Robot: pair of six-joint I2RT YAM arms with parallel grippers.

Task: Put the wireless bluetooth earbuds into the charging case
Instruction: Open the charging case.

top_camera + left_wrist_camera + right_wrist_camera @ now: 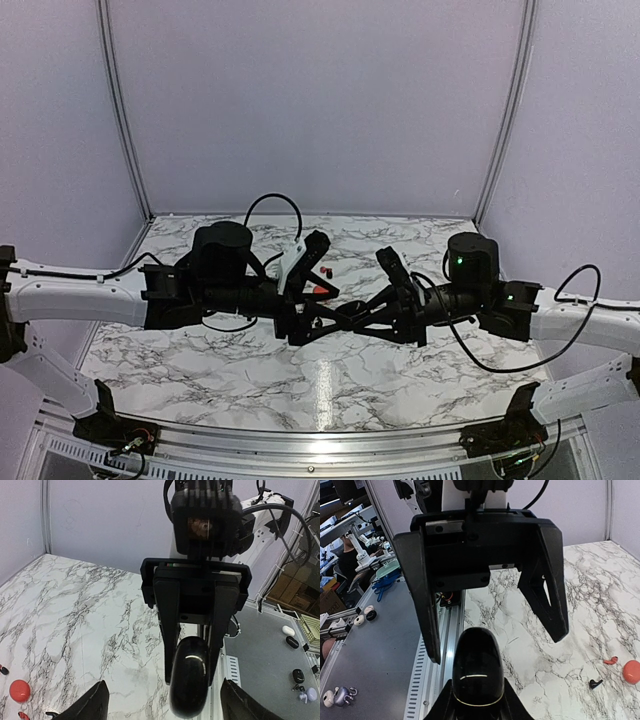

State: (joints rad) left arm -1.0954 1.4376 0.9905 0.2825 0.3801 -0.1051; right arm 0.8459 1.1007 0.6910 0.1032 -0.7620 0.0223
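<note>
In the left wrist view, the lower edge cuts off the finger ends of the left pincer (167,706), and the left edge cuts a tiny red earbud (3,670). From above, the round red case (320,290) is partly hidden by the left pincer and too small to see well.

Left gripper (496,642) spread wide, nose to nose with seemingly clamped right gripper (192,672).
</note>
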